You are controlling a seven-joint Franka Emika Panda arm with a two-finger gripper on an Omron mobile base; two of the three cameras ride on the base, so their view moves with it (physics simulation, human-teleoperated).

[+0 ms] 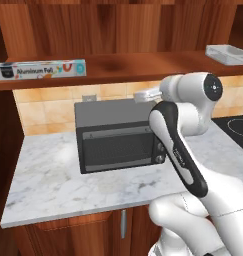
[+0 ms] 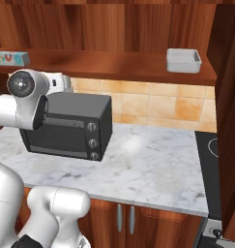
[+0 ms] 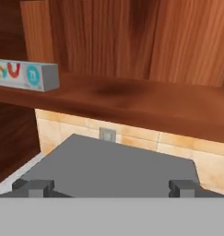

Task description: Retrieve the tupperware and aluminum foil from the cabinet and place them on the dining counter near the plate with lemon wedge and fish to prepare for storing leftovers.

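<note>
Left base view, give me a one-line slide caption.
Aluminum foil and tupperware sit on the cabinet shelf above the toaster oven.

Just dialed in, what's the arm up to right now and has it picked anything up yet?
Nothing is held yet. The gripper is open and empty, its fingers wide apart above the toaster oven, facing the cabinet shelf. The aluminum foil lies at the shelf's left end, and the tupperware sits at its right end. Both are untouched, so retrieval has not begun.
</note>
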